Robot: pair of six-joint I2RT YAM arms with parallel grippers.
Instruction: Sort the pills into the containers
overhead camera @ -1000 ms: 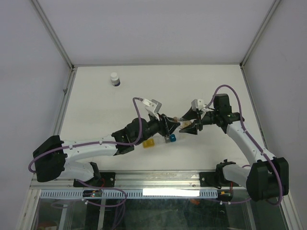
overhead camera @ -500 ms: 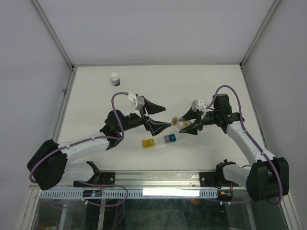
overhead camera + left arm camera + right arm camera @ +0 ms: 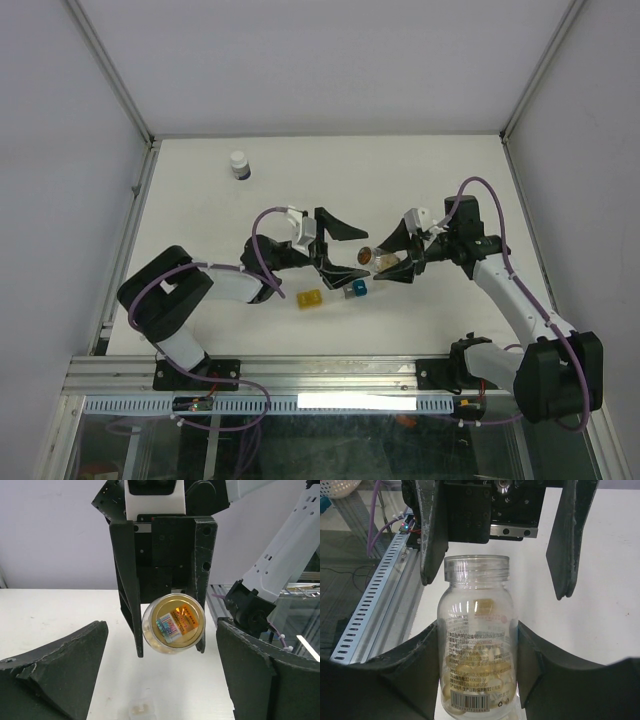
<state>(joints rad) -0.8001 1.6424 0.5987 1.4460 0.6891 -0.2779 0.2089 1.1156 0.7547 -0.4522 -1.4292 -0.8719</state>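
1. The clear vial (image 3: 385,261) of pills (image 3: 475,677) is clamped in the right gripper (image 3: 476,630). It is held sideways above the table (image 3: 430,180), nearer the near edge, with its capped end turned toward the left gripper (image 3: 354,260).
2. The left gripper is spread wide and holds nothing (its fingers are clear of the vial).
3. The containers (image 3: 332,293) lie in a strip on the table just below, with the yellow one toward the left edge.
4. A white-capped bottle (image 3: 239,165) stands near the far left corner.

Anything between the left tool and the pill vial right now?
Nothing visible. The left tool is open and faces the neck of the vial, which the right tool grips above the table; only a bare gap lies between them.
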